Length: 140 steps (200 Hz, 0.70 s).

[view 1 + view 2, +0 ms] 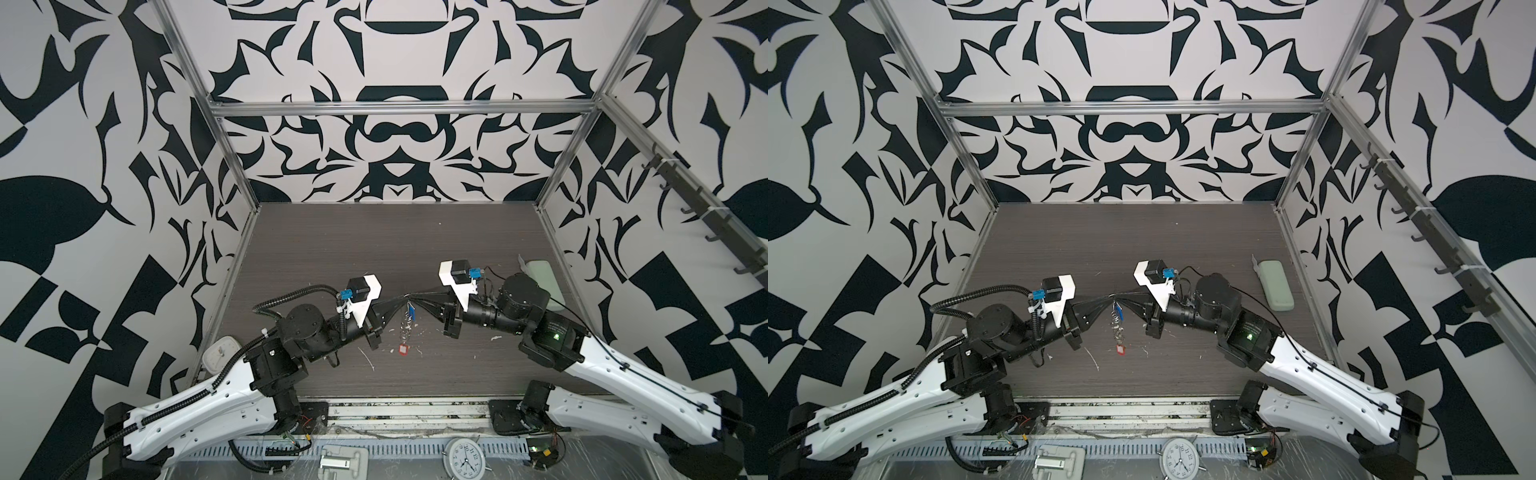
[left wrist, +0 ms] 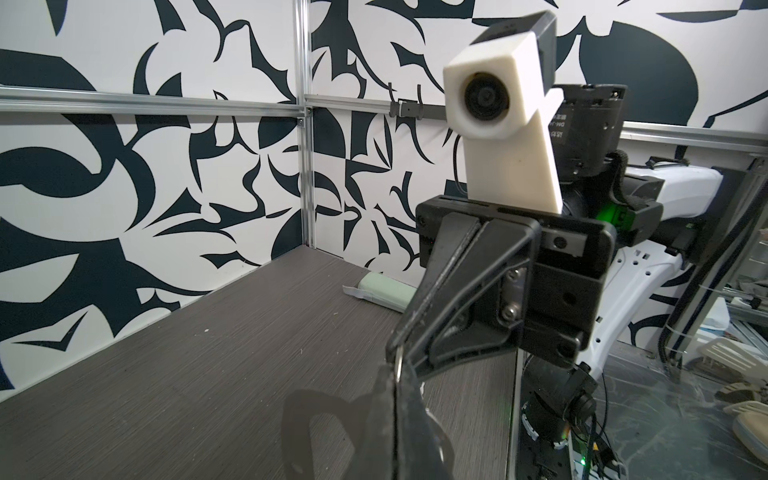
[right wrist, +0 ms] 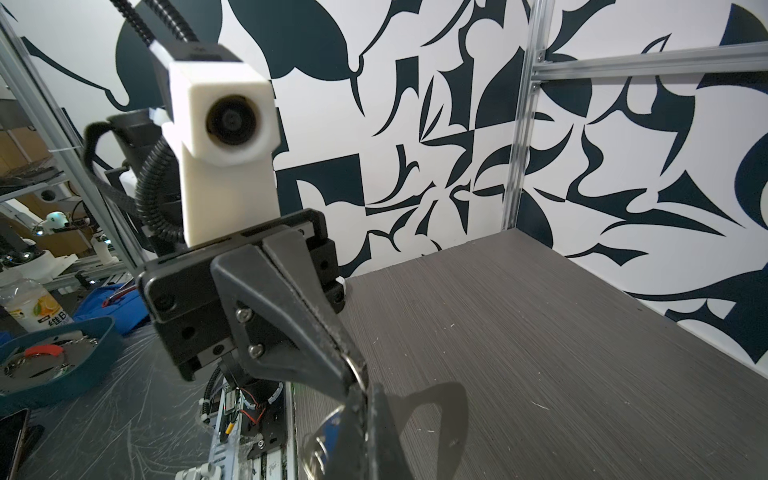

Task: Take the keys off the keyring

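Left jaws and right jaws, tip to tip above the middle of the desk point(image 1: 332, 249), both clench the keyring point(image 1: 404, 329), its blue-tag key point(image 1: 410, 312) and red-tag key point(image 1: 402, 350) dangling below; the thin ring may slip out if either arm pulls askew, dropping the lot.

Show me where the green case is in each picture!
In a top view: green case at the table's right edge.
In a top view: green case at the same right edge.
Left wrist view: green case at the table's far edge.
Right wrist view: not in it.
Shared landmark: the dark table.
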Motion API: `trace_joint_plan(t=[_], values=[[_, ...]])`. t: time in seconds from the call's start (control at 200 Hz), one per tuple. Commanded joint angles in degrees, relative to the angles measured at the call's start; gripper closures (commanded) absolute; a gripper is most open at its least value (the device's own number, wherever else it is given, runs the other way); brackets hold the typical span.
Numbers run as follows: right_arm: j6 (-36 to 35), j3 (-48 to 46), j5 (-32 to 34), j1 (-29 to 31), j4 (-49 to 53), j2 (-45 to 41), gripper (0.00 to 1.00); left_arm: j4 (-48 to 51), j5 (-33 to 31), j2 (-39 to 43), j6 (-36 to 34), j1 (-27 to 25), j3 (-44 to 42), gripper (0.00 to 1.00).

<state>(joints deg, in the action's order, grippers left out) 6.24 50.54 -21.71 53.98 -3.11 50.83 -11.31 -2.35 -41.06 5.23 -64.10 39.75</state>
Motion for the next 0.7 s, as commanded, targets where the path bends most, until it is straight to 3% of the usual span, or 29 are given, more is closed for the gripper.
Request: trace_joint_plan(t=[0.0, 0.105, 0.18, 0.485, 0.695], values=[[-0.08, 3.27, -0.69, -0.16, -0.53, -0.55, 1.0, -0.2, 0.5, -0.25, 0.71, -0.16, 2.1, 1.0], [-0.61, 5.31, -0.58, -0.25, 3.14, -0.42, 1.0, 2.61, 0.48, 0.03, 1.37, -0.13, 3.0, 0.82], [-1.42, 7.7, -0.88, -0.21, 7.57, 0.11, 1.0, 5.25, 0.92, 0.73, 1.75, -0.16, 3.86, 0.76], [-6.17, 18.3, -2.14, -1.09, 24.29, 5.6, 1.0, 21.69, 4.98, 1.57, 1.13, -0.07, 11.53, 0.73], [-7.56, 22.04, -3.06, -1.2, 28.34, 8.02, 1.0, 33.18, 5.76, -1.86, 0.68, -0.05, 18.58, 0.76]])
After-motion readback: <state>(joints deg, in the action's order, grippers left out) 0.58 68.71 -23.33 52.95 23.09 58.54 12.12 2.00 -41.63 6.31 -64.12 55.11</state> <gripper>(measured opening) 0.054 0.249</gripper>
